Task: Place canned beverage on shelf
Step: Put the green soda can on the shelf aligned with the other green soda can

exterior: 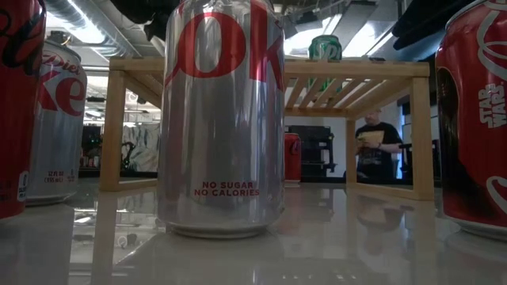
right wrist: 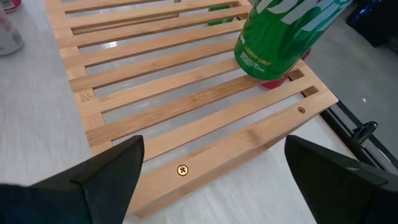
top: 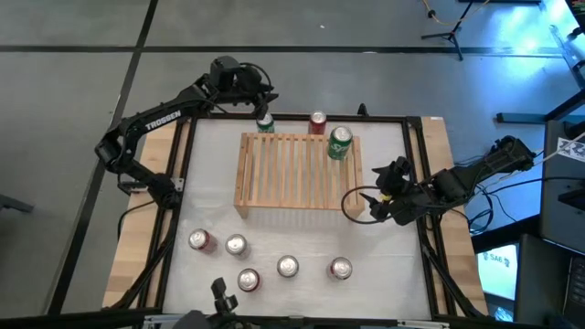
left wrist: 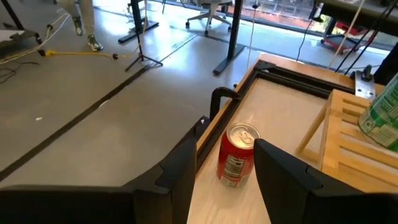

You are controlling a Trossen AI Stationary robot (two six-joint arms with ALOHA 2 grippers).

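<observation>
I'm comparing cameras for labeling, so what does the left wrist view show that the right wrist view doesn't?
Only the left wrist view shows the red can standing on the table beyond the part-open left gripper, plus the room's floor. Only the right wrist view shows the open right gripper over the shelf's screwed rail. Both show the wooden shelf and the green can standing on it.

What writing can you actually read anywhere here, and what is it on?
"NO SUGAR NO CALORIES": silver can in the low view.
"STAR WARS": red can at that view's right edge.
"TROSSEN": left arm.
"LEMON LIME": green can on the shelf.
Other cans' small print: unreadable.
</observation>
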